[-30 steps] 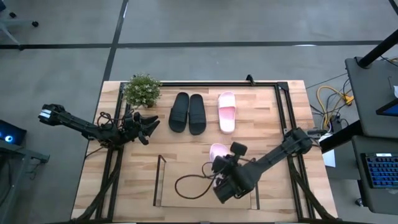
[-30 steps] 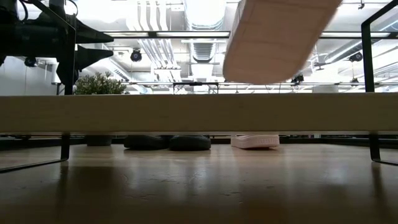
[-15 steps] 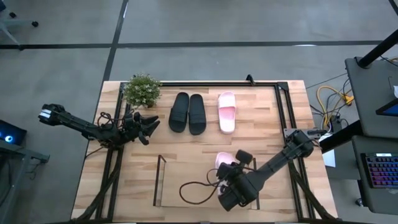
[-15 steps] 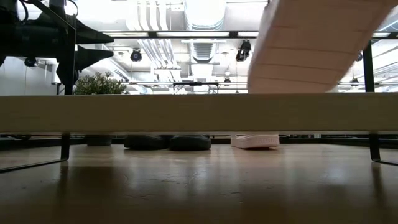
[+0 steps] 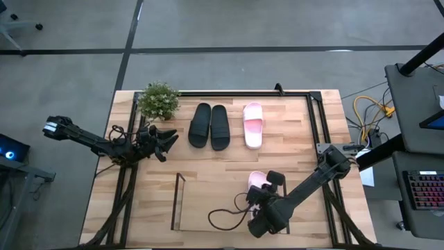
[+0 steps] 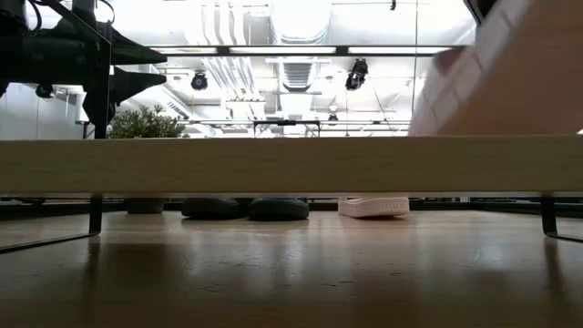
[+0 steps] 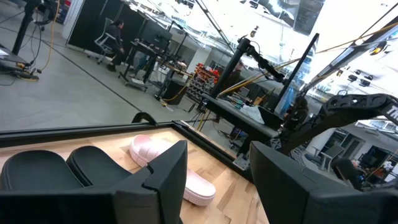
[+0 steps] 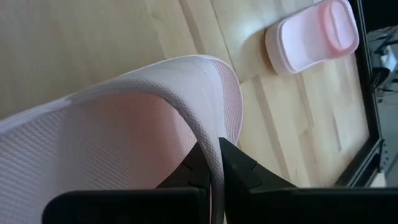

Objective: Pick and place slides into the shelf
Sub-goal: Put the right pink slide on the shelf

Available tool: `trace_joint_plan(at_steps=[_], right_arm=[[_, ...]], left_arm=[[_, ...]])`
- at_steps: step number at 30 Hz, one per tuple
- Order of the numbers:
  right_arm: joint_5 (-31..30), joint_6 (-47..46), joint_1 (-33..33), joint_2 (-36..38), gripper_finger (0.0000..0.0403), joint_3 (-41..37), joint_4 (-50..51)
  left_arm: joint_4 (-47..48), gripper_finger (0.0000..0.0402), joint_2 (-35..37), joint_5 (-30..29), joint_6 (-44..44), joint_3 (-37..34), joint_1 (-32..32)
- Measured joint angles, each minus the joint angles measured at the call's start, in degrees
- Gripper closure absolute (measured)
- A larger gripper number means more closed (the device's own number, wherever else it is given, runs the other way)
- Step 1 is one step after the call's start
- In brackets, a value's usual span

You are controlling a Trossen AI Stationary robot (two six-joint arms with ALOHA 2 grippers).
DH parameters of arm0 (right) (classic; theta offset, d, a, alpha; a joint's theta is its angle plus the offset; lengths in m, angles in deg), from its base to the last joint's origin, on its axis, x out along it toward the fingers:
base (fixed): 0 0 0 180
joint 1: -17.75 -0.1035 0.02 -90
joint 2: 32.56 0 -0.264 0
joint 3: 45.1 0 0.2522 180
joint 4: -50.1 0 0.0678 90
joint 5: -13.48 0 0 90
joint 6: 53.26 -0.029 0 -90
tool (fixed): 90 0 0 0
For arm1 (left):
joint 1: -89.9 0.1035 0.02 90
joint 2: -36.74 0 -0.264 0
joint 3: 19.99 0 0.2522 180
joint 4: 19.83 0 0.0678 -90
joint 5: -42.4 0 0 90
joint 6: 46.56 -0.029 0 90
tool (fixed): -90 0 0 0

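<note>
My right gripper (image 5: 260,196) is shut on a pale pink slide (image 5: 258,180), which it holds in the air above the right part of the light-wood shelf (image 5: 198,194). In the low view the slide's ribbed sole (image 6: 510,82) shows above the shelf board (image 6: 228,164). The other pink slide (image 5: 253,125) and the black pair (image 5: 209,126) lie sole-down on the table farther back. My left gripper (image 5: 166,139) waits open at the table's left, beside the black pair, with nothing between its fingers. My right gripper pinches the edge of the pink slide's broad strap (image 8: 214,134) between its two fingers (image 8: 239,165). The fingers slant downward. The slide is lifted clear of the shelf and tilted, its sole turned toward the table's near edge.
A small potted plant (image 5: 158,101) stands at the far left of the table. Thin dark upright frames (image 5: 178,201) stand at the shelf's ends. A dark cable loop (image 5: 225,219) hangs from the right arm over the shelf board. A black metal frame (image 5: 316,118) edges the table.
My right gripper has gone down and toward the table's right and near edges, still shut on the pink slide. The slide has travelled with it over the shelf, lower and farther right than before, and stays clear of the board.
</note>
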Motion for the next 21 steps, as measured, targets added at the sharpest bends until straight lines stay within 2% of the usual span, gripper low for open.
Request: trace_joint_plan(at_steps=[10,21], right_arm=[[-0.7,-2.0,-2.3,-3.5,0.0395,-0.3,-0.1],[-1.8,0.9,-3.1,-3.9,0.0395,0.7,0.1]], left_arm=[[0.0,0.0242,-0.3,-0.1,0.0,0.0,0.0],[0.0,0.0242,-0.3,0.0,0.0,0.0,0.0]])
